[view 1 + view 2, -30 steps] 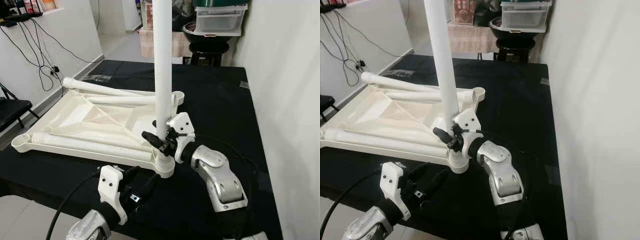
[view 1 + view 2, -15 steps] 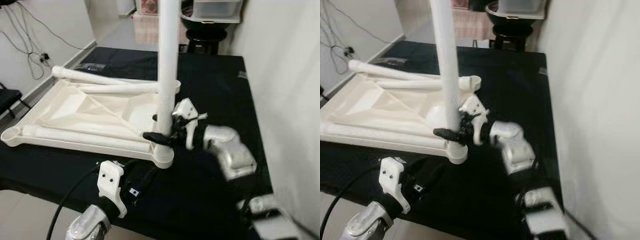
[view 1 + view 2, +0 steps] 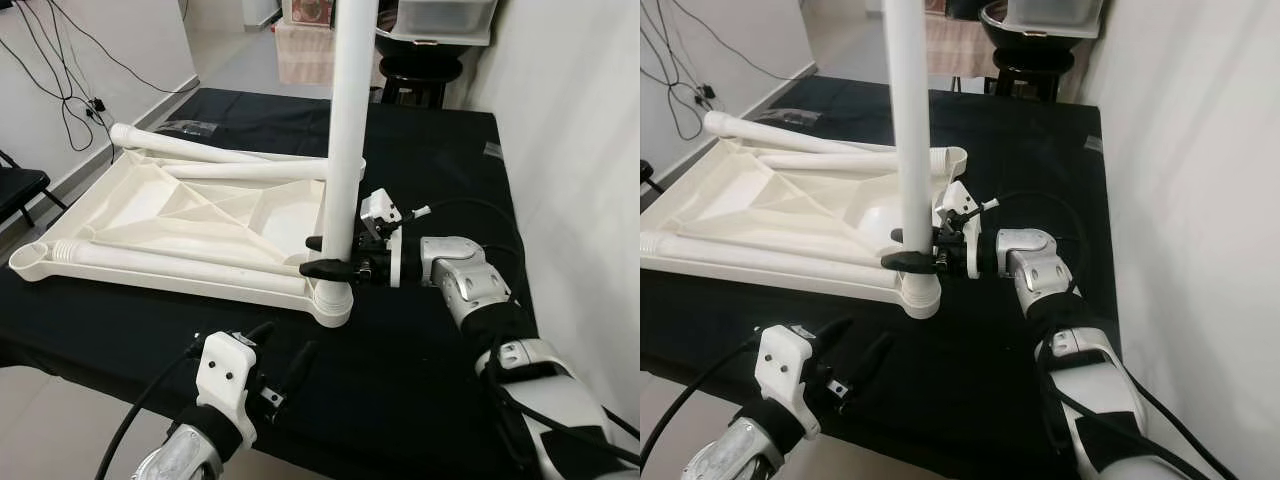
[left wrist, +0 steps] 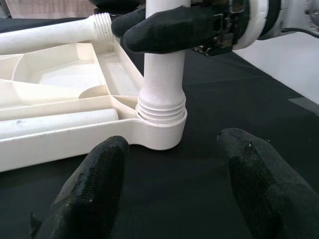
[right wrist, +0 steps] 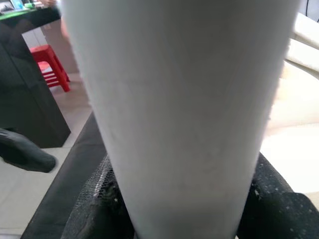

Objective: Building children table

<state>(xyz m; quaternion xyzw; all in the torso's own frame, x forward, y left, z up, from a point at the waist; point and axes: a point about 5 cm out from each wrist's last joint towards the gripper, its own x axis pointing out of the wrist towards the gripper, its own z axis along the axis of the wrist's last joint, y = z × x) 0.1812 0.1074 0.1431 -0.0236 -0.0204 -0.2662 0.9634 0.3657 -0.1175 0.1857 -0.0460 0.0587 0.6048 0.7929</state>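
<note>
A white table leg [image 3: 348,150] stands upright in the near corner socket [image 3: 331,300] of an upturned children's tabletop [image 3: 180,225], its long axis vertical and its upper end running out of the head views. The right gripper [image 3: 332,256] is clamped on the leg just above the socket, reaching in level from the side away from the tabletop. The left wrist view adds what the head views cannot: the leg's threaded end [image 4: 160,107] seated in the socket ring, with the right gripper's black fingers [image 4: 169,35] wrapped round the shaft above it. The right wrist view brings the leg so close that its white shaft [image 5: 179,114] spans the picture, with black finger pads [image 5: 94,209] on both sides. The left gripper [image 3: 285,357] hovers just before the socket, fingers apart, holding nothing. Three more legs [image 3: 185,267] lie flat on the tabletop's underside. The tabletop rests on a black cloth-covered table [image 3: 430,370] beside a white wall [image 3: 570,150]; beyond it stand a black stool [image 3: 418,75] and a clear bin [image 3: 445,14].
</note>
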